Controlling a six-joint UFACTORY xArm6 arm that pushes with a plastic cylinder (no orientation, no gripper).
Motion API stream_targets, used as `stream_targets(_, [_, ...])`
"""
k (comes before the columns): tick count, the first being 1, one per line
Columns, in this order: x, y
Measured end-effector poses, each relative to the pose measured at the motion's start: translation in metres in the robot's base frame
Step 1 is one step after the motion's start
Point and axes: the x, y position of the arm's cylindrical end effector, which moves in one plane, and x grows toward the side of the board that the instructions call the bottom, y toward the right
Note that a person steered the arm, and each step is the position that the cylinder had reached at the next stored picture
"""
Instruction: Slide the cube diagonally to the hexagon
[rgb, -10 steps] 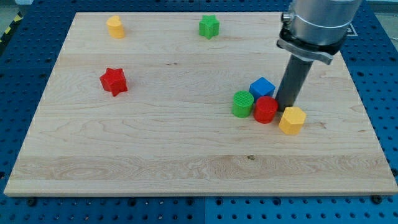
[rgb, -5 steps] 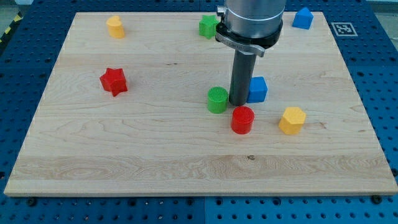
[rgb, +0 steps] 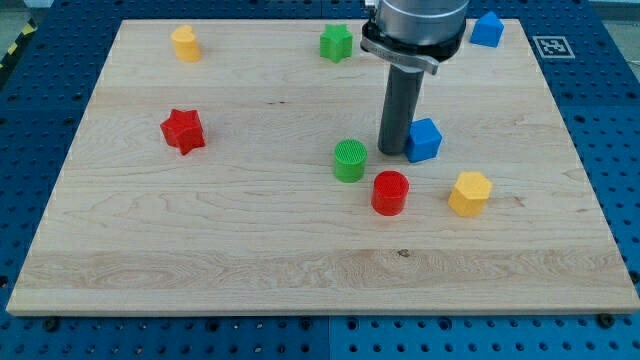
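At nine o'clock of the blue cube (rgb: 425, 139), touching it, my tip (rgb: 393, 153) holds nothing, yellow hexagon (rgb: 469, 193) at five o'clock.

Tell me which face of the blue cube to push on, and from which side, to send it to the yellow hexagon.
Probably the blue cube's upper-left face. The yellow hexagon lies toward the view's lower right, so come from the upper left. My tip sits against the cube's left side now; shift it slightly upward first. The red cylinder stays clear.

Blue cube (rgb: 425, 139) mid-board, yellow hexagon (rgb: 470, 193) just lower right, apart
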Motion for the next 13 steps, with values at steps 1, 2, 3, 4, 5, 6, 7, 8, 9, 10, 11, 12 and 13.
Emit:
stream_targets(1, [-0.001, 0.017])
stream_targets(2, [0.005, 0.041])
stream_targets(3, [0.005, 0.062])
stream_targets(4, [0.005, 0.080])
stream_targets(5, [0.005, 0.090])
stream_targets(6, [0.023, 0.095])
stream_targets(7, [0.027, 0.101])
stream_targets(8, [0.027, 0.109])
stream_targets(9, [0.027, 0.120])
stream_targets(10, [0.024, 0.120])
stream_targets(11, [0.013, 0.120])
stream_targets(12, [0.012, 0.117])
stream_targets(13, [0.006, 0.110])
